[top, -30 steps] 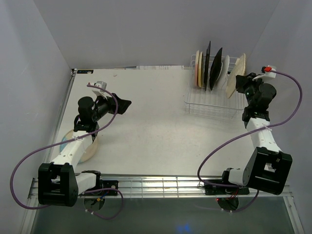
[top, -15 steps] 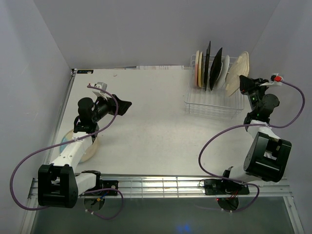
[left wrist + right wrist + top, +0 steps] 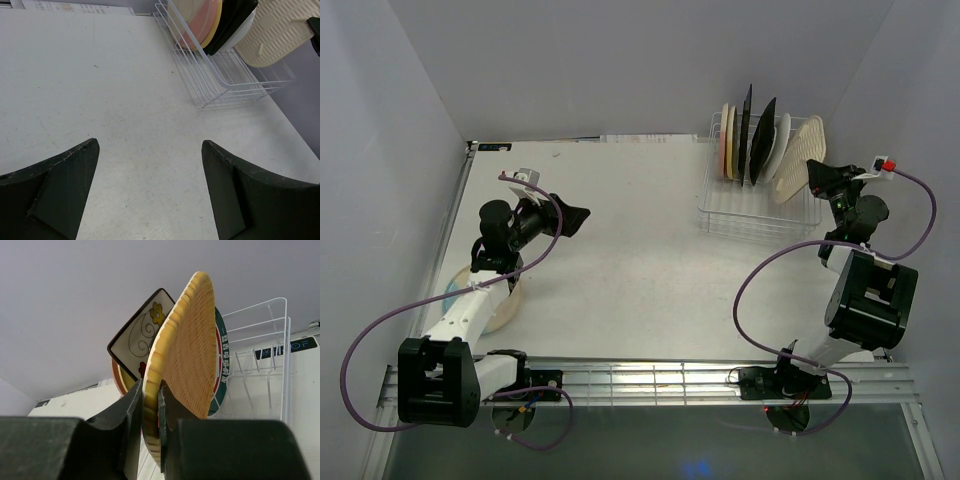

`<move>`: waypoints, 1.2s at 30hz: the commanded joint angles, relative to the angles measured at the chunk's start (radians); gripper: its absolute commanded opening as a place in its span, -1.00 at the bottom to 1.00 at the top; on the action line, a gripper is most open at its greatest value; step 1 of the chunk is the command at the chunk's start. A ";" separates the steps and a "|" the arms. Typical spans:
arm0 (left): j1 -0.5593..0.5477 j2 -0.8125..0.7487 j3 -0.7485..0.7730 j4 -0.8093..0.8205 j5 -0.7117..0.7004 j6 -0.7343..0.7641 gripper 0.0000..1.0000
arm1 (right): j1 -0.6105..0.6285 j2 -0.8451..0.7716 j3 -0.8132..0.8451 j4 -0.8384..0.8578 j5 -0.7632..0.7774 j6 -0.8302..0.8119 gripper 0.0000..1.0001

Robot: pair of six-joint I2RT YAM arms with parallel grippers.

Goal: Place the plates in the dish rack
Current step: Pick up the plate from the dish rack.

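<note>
The white wire dish rack (image 3: 760,212) stands at the back right and holds several upright plates: round cream ones (image 3: 728,140), black square ones (image 3: 763,140) and a green-rimmed white one (image 3: 781,140). My right gripper (image 3: 817,176) is shut on the edge of the square orange ribbed plate (image 3: 798,158), which tilts over the rack's right end. In the right wrist view the ribbed plate (image 3: 187,340) sits between my fingers (image 3: 132,405), with a floral square plate (image 3: 140,337) behind it. My left gripper (image 3: 575,215) hangs open over the table, holding nothing. A round blue-cream plate (image 3: 505,310) lies partly under the left arm.
The walls close in behind and to the right of the rack (image 3: 220,80). A metal grid shelf (image 3: 650,380) runs along the near edge between the arm bases. Purple cables (image 3: 770,280) loop from both arms.
The right arm has swung right and back, and the ribbed plate has come down and leaned left over the rack's right end. The left arm has not moved.
</note>
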 commanded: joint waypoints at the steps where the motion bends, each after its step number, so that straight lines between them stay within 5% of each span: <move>1: 0.002 -0.034 -0.003 0.016 0.016 0.014 0.88 | -0.004 0.001 0.037 0.247 -0.009 0.028 -0.84; 36: 0.002 -0.048 -0.011 0.016 0.035 0.013 0.89 | -0.013 0.279 0.269 0.232 -0.005 -0.023 -0.85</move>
